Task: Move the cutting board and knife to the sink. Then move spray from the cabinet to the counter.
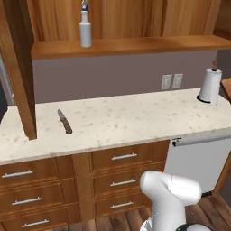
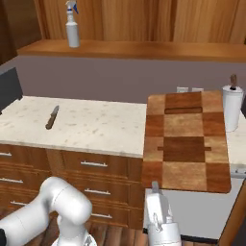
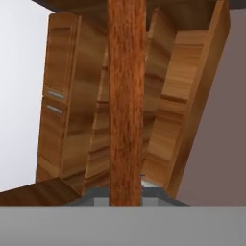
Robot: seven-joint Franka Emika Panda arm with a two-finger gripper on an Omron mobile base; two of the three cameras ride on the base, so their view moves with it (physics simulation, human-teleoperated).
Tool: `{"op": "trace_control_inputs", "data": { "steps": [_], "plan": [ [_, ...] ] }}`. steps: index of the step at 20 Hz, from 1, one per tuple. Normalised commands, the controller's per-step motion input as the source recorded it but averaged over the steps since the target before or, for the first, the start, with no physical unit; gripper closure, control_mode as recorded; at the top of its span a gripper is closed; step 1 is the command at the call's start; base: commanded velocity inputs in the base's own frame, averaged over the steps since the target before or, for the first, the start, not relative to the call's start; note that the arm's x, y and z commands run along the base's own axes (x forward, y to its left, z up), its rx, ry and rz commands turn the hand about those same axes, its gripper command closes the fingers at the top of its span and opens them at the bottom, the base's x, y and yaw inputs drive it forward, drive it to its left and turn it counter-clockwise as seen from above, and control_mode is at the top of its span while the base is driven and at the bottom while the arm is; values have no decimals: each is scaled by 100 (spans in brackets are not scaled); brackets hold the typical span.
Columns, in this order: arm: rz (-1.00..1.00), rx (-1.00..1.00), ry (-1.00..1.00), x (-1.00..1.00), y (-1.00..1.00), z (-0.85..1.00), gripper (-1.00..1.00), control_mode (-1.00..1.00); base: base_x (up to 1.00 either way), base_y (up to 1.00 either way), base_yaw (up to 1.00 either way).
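Counter [image 2: 96,127] behind, cutting board [image 2: 186,141] in hand [image 2: 154,190]

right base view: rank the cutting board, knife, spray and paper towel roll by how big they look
1. cutting board, largest, though held nearest the camera
2. paper towel roll
3. spray
4. knife, about half the spray in length and thinner
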Motion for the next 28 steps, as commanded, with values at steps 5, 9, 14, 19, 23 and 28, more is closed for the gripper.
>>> {"op": "trace_control_inputs", "data": {
  "steps": [5,9,14,19,23,28],
  "plan": [
    [0,0,0,0,0,0,100,100,-64,-6,-5],
    [0,0,0,0,0,0,100,100,-71,0,-2],
    [0,0,0,0,0,0,100,100,-76,0,0],
    [0,0,0,0,0,0,100,100,-77,24,2],
    [0,0,0,0,0,0,100,100,-74,74,18],
    [0,0,0,0,0,0,100,100,-61,85,31]
  ]
}}
